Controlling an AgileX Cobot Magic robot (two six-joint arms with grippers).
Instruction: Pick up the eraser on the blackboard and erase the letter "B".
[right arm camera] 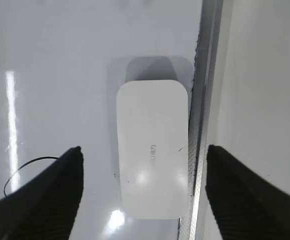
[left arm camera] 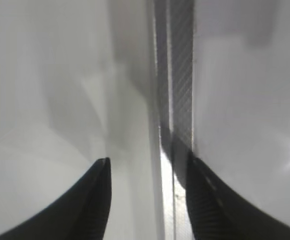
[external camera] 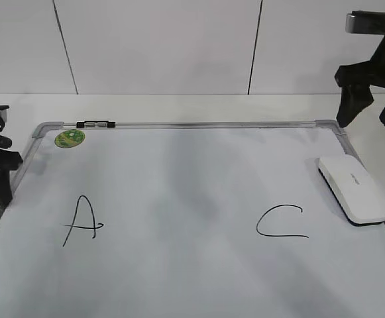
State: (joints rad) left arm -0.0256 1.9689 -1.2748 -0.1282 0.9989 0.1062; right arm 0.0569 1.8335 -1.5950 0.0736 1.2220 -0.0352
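Now the right end effector [right arm camera: 144,195], spread wide, frames the eraser [right arm camera: 152,147] below it, its grey print visible only up close.

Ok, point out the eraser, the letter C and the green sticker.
eraser [external camera: 353,188]: exterior view, middle of its white top.
letter C [external camera: 262,222]: exterior view, on the left curve of the stroke.
green sticker [external camera: 69,138]: exterior view, centre of the disc.

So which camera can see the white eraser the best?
The right wrist view: the eraser fills the middle, seen whole from above between the open right gripper fingers, beside the blackboard frame. The exterior view shows it smaller, at the right edge. The left wrist view doesn't show it.
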